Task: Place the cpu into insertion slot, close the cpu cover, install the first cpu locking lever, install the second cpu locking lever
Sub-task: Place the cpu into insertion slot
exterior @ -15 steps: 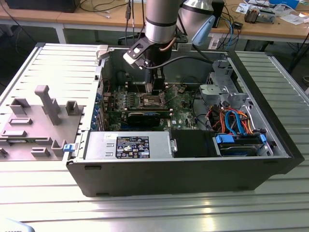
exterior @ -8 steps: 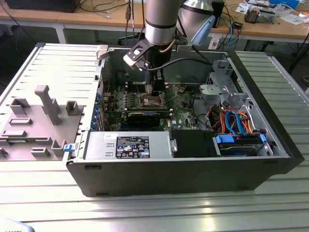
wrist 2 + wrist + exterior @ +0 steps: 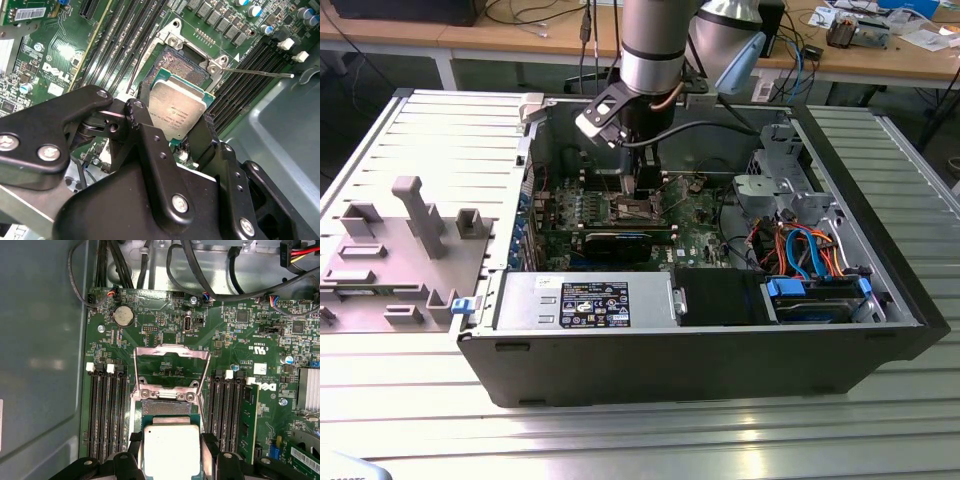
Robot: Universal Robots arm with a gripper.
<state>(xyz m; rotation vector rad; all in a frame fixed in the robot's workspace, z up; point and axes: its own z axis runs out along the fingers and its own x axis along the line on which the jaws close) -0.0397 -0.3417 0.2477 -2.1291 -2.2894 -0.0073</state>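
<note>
Arm: the arm (image 3: 650,50) reaches down from above into the open computer case (image 3: 720,360), which lies on a ribbed metal table (image 3: 620,440).
Gripper position: the gripper (image 3: 642,192) hangs over the middle of the motherboard (image 3: 695,215), directly above the socket area.
Gripper state: closed on the cpu (image 3: 171,450). In both wrist views the black fingers (image 3: 202,137) clamp two opposite edges of the chip, with its silvery top facing up.
Cpu position: held over the insertion slot (image 3: 184,66), covering the part nearer the gripper. The far strip of the dark pin field lies uncovered. Whether the chip rests on the socket or hangs just above it cannot be told.
Cpu cover: the cpu cover (image 3: 172,351) is swung open on its hinge at the far edge of the slot. Green board shows through its square opening.
Locking lever: a thin locking lever (image 3: 260,73) is released and sticks out from a socket corner across the memory slots (image 3: 252,57).
Memory slots: long black rows flank the socket on both sides.
Coin cell: the coin cell (image 3: 122,316) sits on the board beyond the open cover.
Power supply: the power supply (image 3: 585,300) lies along the near wall of the case in the exterior view.
Fixture plate: a grey fixture plate (image 3: 390,260) rests on the table beside the case, at the exterior view's left.
</note>
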